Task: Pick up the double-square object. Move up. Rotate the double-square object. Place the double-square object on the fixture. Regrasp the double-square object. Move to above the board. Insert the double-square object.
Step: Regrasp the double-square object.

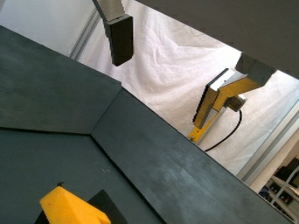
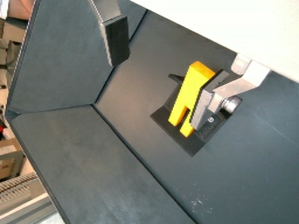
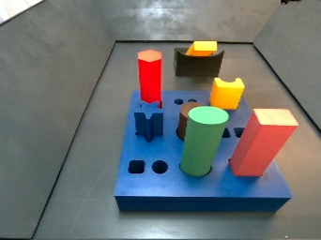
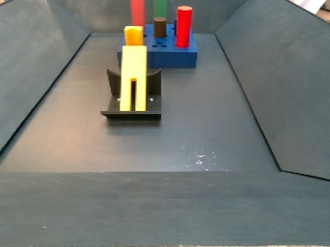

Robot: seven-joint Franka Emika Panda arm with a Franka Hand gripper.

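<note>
Overhead, gripper [image 2: 176, 74] spread wide and empty, well above double-square object [image 2: 187, 103] leaning on fixture [image 4: 131, 99].

Both side views face opposite ends, sharing the board [image 3: 201, 192] and fixture [image 4: 131, 101].

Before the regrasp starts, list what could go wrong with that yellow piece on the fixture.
1. The double-square object only leans on the fixture; a glancing finger could tip it off.
2. The gripper is open and away from the piece, so the approach may arrive misaligned.
3. The board is crowded: the free holes sit between a tall green cylinder and a red block, inviting a collision.
</note>
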